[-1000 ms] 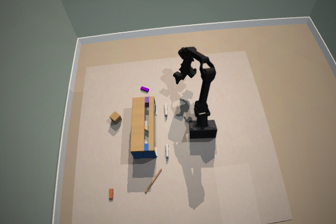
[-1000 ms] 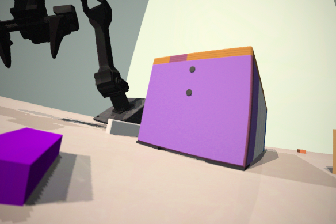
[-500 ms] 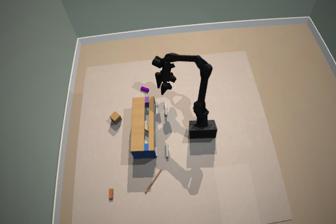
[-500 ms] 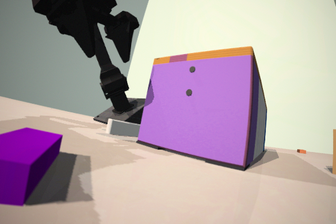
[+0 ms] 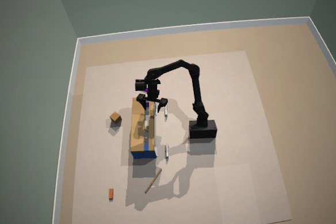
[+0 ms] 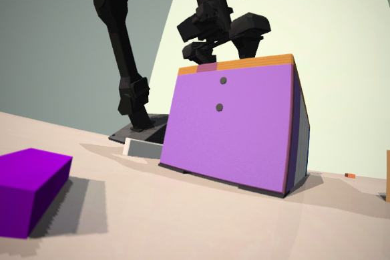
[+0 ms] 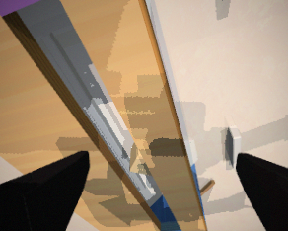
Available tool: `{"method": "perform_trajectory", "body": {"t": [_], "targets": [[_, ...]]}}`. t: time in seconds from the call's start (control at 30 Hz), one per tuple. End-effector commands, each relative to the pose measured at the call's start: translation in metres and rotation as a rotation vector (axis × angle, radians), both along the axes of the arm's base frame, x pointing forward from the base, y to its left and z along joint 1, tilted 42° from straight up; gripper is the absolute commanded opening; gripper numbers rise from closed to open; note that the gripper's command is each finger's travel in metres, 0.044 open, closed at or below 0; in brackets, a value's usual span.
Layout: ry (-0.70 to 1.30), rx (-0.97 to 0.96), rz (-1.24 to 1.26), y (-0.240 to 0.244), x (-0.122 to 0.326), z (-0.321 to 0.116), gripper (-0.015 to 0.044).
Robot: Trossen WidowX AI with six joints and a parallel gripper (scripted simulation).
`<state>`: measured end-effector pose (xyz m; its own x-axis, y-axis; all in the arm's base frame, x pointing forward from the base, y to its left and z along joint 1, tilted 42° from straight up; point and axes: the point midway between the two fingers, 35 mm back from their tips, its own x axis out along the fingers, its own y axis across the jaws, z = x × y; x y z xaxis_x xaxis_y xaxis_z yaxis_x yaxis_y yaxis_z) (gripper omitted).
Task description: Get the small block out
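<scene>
The box (image 5: 136,113) (image 6: 234,134) (image 7: 128,49) has a wooden top with a long slot, a purple end and a blue end. A small tan shape (image 5: 146,128) (image 7: 136,157) shows through the slot, about midway or nearer the blue end; I cannot tell for certain that it is the block. The shelf is not clearly seen. My gripper (image 5: 152,110) (image 6: 228,60) (image 7: 163,160) is open and empty, above the box top near the purple end. Its fingers point down, one on each side of the slot in the wrist view. Any gap to the top is hard to judge.
A purple block (image 5: 147,89) (image 6: 40,169) lies beyond the purple end. White bars (image 5: 165,111) (image 5: 167,151) stand between box and arm base. A wooden cube (image 5: 115,117) lies behind the box. A stick (image 5: 153,181) (image 7: 207,187) and an orange block (image 5: 111,193) (image 6: 350,176) lie past the blue end.
</scene>
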<state>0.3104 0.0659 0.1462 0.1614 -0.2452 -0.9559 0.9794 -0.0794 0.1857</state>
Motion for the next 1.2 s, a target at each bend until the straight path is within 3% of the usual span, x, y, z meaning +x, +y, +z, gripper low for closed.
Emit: {"method": "perform_trajectory", "body": {"t": [0.0,1.17], "targets": [[0.156,-0.126,0.182,0.037,-0.021,-0.032,0.0400],[0.183,-0.154,0.216,0.014,-0.014,-0.069,0.0400]]}}
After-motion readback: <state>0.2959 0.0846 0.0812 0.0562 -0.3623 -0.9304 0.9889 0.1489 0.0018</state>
